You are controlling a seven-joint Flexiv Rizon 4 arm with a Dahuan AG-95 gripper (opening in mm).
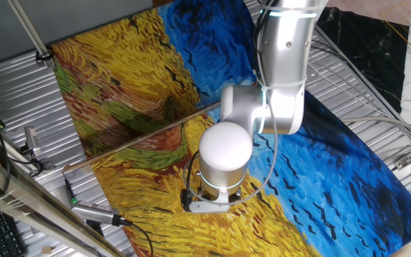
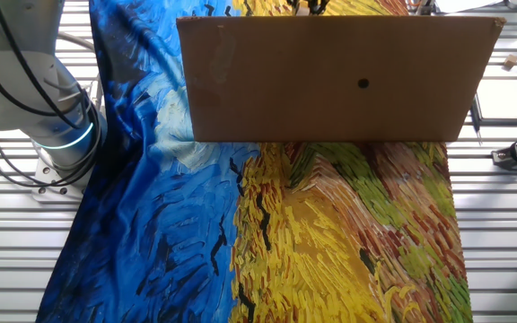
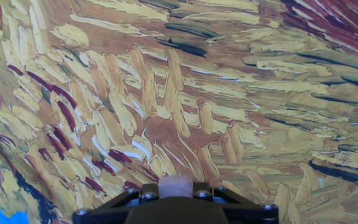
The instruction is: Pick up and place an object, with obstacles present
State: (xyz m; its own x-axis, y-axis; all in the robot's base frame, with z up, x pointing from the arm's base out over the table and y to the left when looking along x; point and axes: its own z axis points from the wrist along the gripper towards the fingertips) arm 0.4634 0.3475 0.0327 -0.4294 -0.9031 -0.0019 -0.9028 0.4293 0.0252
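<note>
- Gripping the tiny tan cube [image 3: 176, 186] between the closed fingers of the end effector [image 3: 176, 194], seen at the bottom edge of the hand view; hanging just above the yellow brushstrokes of the painted cloth [image 3: 185, 93]
- Pointing straight down over the cloth's yellow part in one fixed view, with the arm [image 1: 280, 71] rising above it
- Standing across the cloth behind the arm, a cardboard sheet seen edge-on; partly hidden by the arm
- Blocking the other fixed view, the same cardboard sheet [image 2: 339, 81]; covering the ribbed metal counter [image 2: 7, 242], the cloth
</note>
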